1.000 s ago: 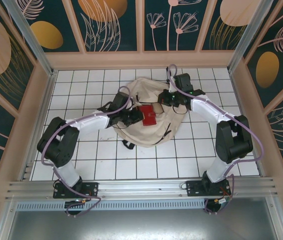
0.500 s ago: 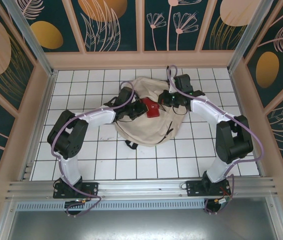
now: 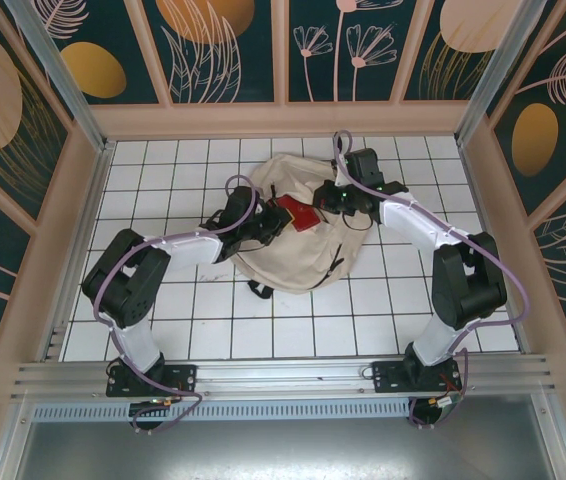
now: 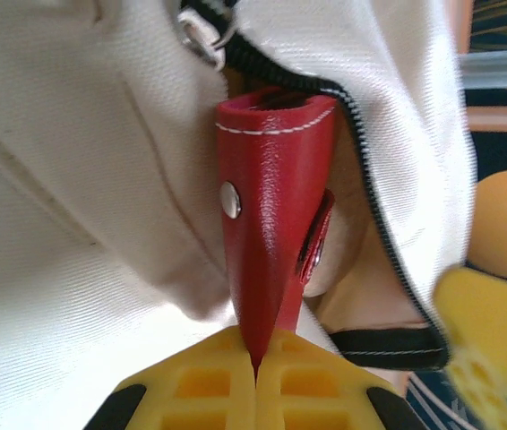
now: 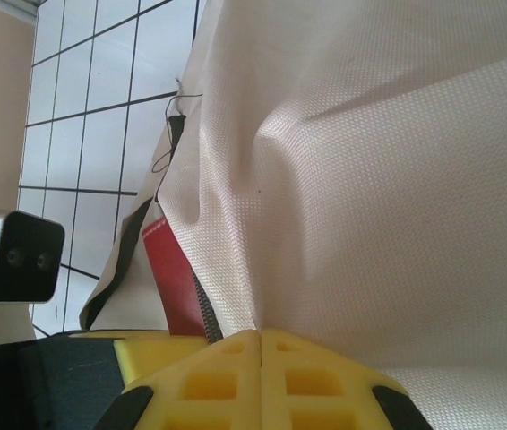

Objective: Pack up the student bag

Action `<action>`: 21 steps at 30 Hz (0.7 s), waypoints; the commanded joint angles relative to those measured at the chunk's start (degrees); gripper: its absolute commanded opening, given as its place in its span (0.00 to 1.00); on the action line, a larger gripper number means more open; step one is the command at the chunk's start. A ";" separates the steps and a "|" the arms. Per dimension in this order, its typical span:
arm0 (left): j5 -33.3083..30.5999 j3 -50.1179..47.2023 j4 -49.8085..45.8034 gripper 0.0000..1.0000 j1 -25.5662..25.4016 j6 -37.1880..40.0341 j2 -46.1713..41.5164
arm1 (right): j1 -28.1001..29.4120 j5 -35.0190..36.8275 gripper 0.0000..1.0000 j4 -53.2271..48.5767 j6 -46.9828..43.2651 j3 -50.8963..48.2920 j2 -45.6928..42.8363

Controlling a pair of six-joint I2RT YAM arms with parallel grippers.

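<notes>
**Red pouch at bag mouth, insert not finished**

Student bag (image 3: 303, 260) lies on the white tiled counter (image 3: 213, 320), mid-far, between the two arms. Left gripper (image 4: 255, 381) is pressed together on the near end of a red pouch (image 4: 271, 197). The pouch's long axis runs straight ahead from the gripper into the open zipper (image 4: 370, 179) slot, with its far end tucked at the zipper's closed end. How deep it sits I cannot tell.

Right gripper (image 5: 261, 345) is pinching a fold of bag cloth beside the opening, apparently to hold the mouth open. The left arm looks like the one to push, forward along the pouch axis toward the right arm.

In the way:
- zipper edge close along the pouch's right side
- slack cloth bulging on its left

Likely risk: a pouch corner snags the zipper teeth and drags the bag instead of sliding in
</notes>
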 commanded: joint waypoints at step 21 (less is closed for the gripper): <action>-1.02 13.25 12.55 0.42 -1.44 -9.92 13.38 | 1.17 1.95 0.00 0.03 2.20 -1.33 -2.46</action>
